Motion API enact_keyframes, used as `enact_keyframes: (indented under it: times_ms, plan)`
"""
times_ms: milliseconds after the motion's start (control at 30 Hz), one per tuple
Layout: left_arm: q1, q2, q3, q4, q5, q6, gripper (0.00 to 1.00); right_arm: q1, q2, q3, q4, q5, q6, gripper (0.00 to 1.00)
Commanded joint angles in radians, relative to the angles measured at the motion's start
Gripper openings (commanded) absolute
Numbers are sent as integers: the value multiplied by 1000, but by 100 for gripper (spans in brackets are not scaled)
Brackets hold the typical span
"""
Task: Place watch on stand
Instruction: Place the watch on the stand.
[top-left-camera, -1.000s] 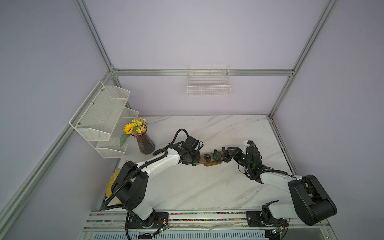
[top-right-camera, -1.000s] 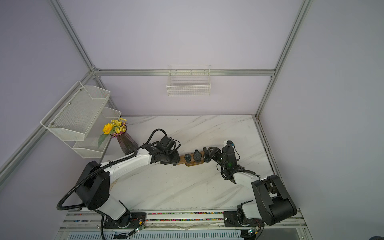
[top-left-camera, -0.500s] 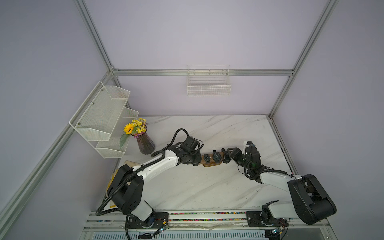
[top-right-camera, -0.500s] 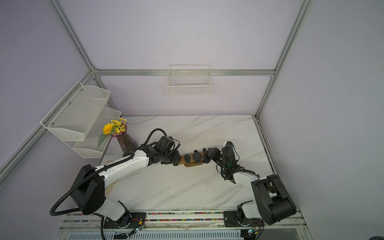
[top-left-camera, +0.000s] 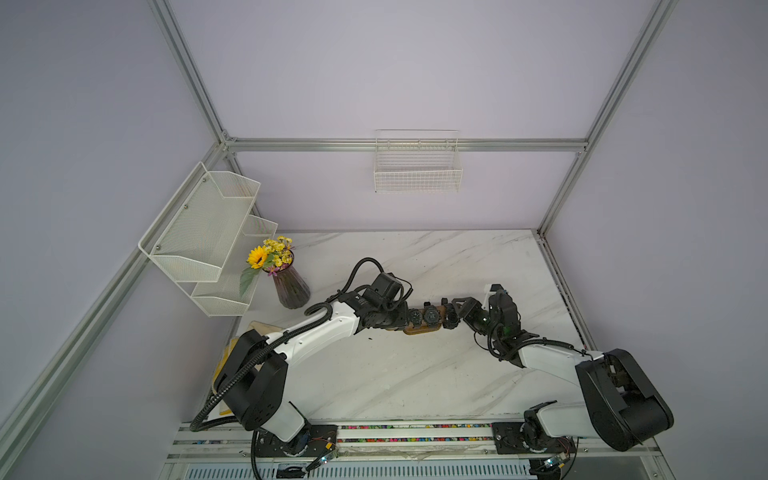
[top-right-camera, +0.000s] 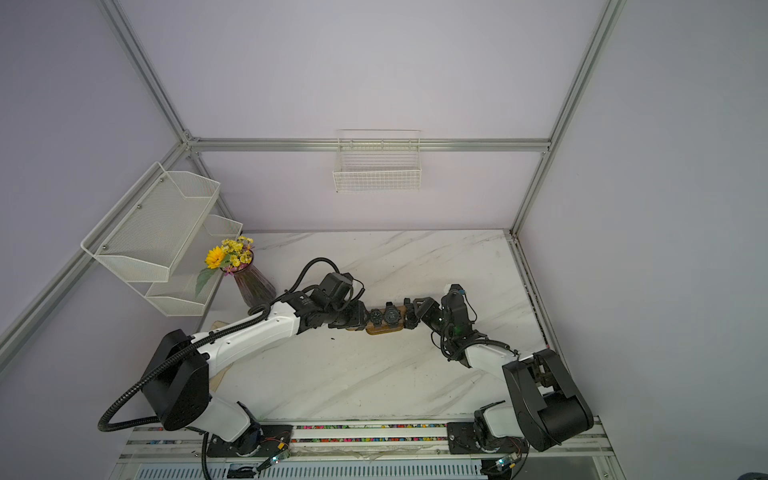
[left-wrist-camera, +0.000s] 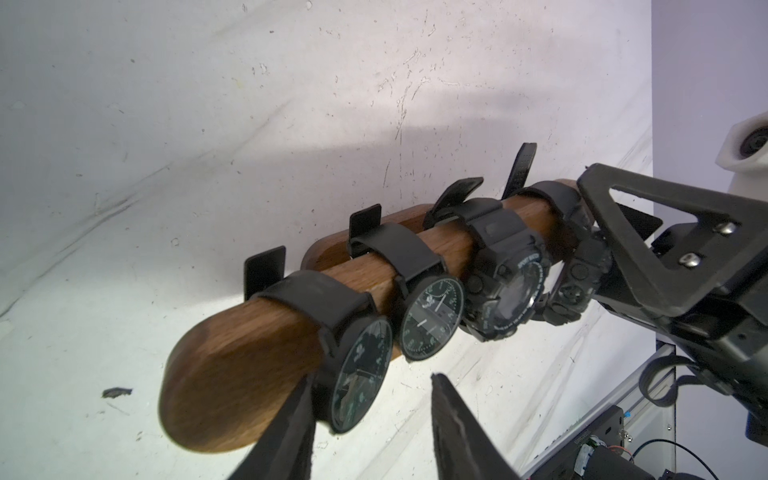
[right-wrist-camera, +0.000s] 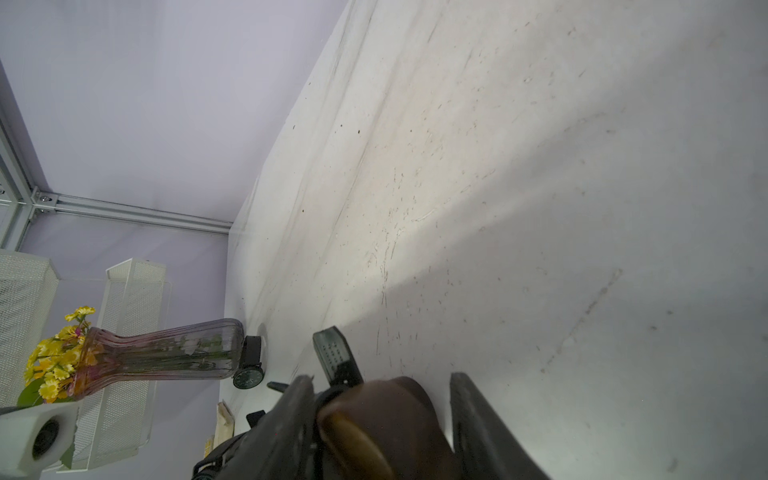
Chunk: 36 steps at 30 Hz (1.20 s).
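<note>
Between the right fingers (right-wrist-camera: 482, 432): tip of the stand (left-wrist-camera: 232, 349), chunky watch (left-wrist-camera: 577, 286) strapped just past it | right fingers closed on the tip | left fingers (left-wrist-camera: 286, 440) spread beside the slim watch (left-wrist-camera: 361, 374) at far tip | bar axis runs fingers to fingers | right arm nearer

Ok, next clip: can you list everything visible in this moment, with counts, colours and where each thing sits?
stand: one, dark brown wood, mid-table, between the two hands
watches: four, black, strapped in a row along the stand's bar
vase: one, purple-tinted glass, table's back left
flowers: one bunch, yellow, in the vase
tiered shelf: one, white mesh, left wall
wire basket: one, white, back wall
table: one, white marble, under it all
arms: two, white and black, reaching in from the front
left hand: one, black, open at the endmost watch
right hand: one, black, closed on the bar's other end
</note>
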Motion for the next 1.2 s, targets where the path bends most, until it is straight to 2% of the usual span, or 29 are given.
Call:
enact_keyframes:
  times_ms: [0, 333, 700, 867, 1067, 1167]
  plan:
    - [1, -50, -41, 12, -41, -16, 47, 12, 5, -10, -154, 61, -53, 51]
    - [7, -56, -77, -1, -70, -20, 50, 12, -52, 21, -229, 107, -93, 59]
    - [39, -127, -70, -47, -136, 28, 52, 9, -120, 44, -313, 169, -120, 82]
    - [75, -206, -48, -98, -257, 120, 58, 6, -183, 69, -380, 220, -183, 89]
    - [145, -208, 5, -177, -416, 227, 65, -3, -212, 118, -429, 230, -273, 93]
    - [204, -182, 9, -185, -495, 257, 74, -4, -237, 137, -460, 245, -302, 93]
